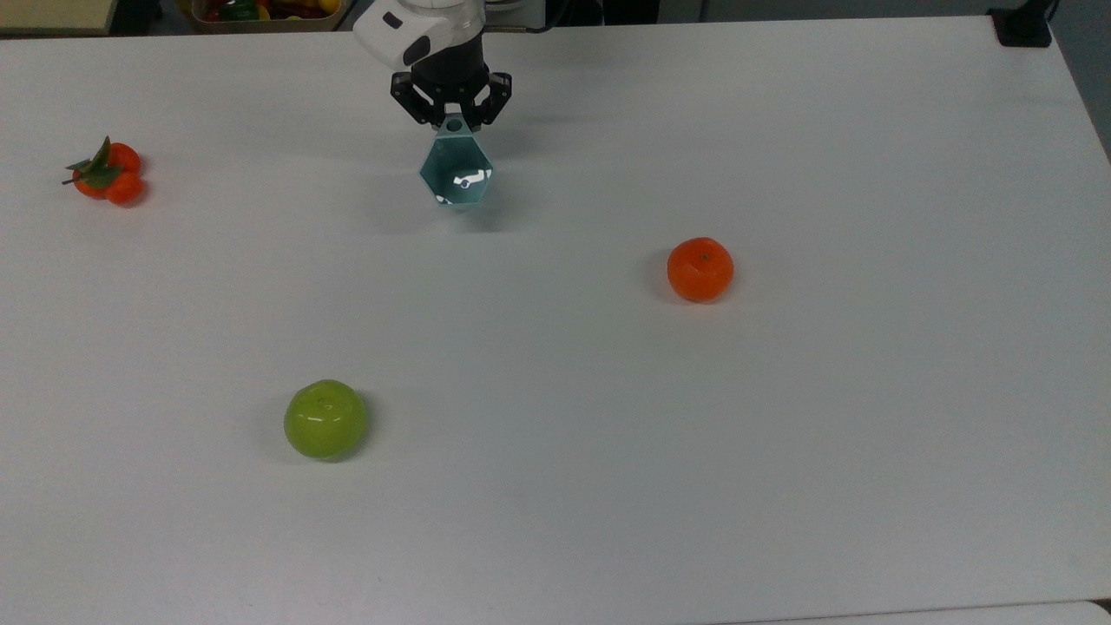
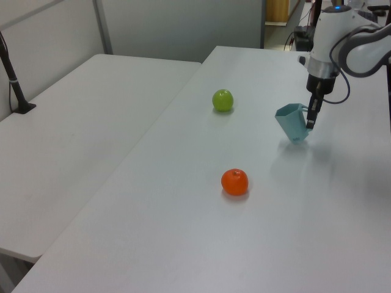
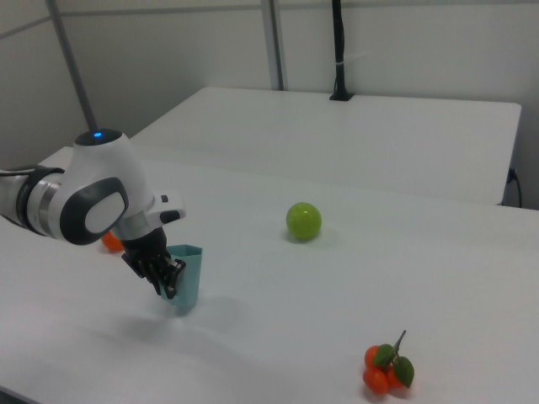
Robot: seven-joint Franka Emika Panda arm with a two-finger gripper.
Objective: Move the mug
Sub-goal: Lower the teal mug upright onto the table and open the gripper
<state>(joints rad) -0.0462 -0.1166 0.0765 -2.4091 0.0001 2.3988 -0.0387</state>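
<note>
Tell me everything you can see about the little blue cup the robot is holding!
The mug is pale teal with flat facets, a six-sided rim and a body narrowing downward. Its flat handle has a round hole, and the gripper pinches that handle. It is empty and shiny inside, tilted slightly in the left view, at or just above the white table, away from the fruit.

No readable text or labels

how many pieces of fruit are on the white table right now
3: a green apple toward the top view's lower left, an orange right of centre, and a leafy tangerine cluster at the far left edge.
</note>
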